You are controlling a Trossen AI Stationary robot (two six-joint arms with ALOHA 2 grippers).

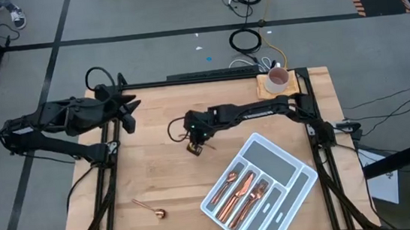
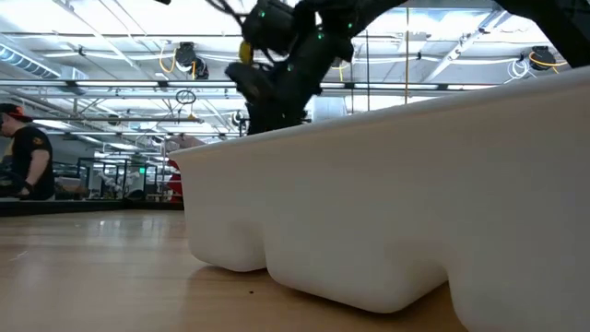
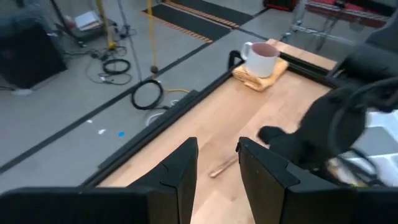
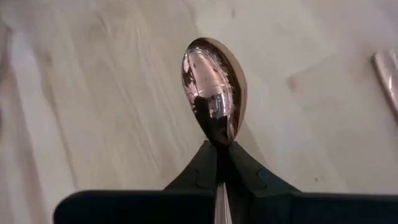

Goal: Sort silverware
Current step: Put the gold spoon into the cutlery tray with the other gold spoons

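Spoon [image 4: 214, 87] sits pinched in my right claw [image 1: 195, 144], fingers pressed together on its neck, the bowl standing straight out ahead of the fingertips and the handle running back between them, so its long axis lines up with my reach. I hold it just above the table [image 1: 154, 135] near the middle, well clear of every edge. The tray [image 1: 299, 168] lies toward the table's near right corner, set on a slant, with several copper pieces [image 1: 244, 190] already lying in its slots. From where I hang, it is close by on my own arm's side, so I judge the carry is short and mine to make; the spoon will want turning to match the slant of the slots. One more spoon [image 1: 151, 208] lies loose near the near edge, left of the tray. My left claw [image 3: 216, 163] waits at the far left corner, fingers spread, holding nothing.
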